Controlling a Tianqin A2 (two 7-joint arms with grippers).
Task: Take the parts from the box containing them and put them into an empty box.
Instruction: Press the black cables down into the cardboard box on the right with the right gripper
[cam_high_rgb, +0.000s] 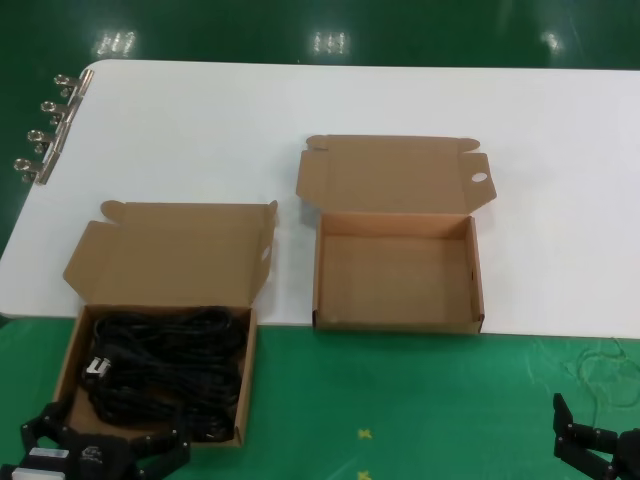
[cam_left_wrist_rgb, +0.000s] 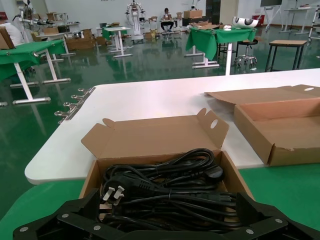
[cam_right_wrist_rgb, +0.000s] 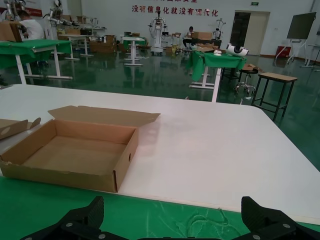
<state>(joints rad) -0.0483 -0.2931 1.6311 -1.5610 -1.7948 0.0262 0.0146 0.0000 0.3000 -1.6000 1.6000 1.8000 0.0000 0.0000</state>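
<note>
The black power cables (cam_high_rgb: 165, 370) lie coiled in the left brown box (cam_high_rgb: 68, 355), lid open, on the green mat at the near left. They also show in the left wrist view (cam_left_wrist_rgb: 170, 182), one white-pronged plug up. The empty box (cam_high_rgb: 395, 270), with a round hole in its flap, stands open to the right, on the white table's front edge; it also shows in the right wrist view (cam_right_wrist_rgb: 75, 150). My left gripper (cam_high_rgb: 105, 442) (cam_left_wrist_rgb: 170, 205) is open, empty, just in front of the cable box. My right gripper (cam_high_rgb: 600, 440) (cam_right_wrist_rgb: 175, 210) is open, empty, low at the near right.
The white table (cam_high_rgb: 200, 120) carries several metal binder clips (cam_high_rgb: 45, 130) on its left edge. A green mat (cam_high_rgb: 400, 400) covers the near strip. A tangle of loose thread (cam_high_rgb: 605, 370) lies on the mat by my right gripper.
</note>
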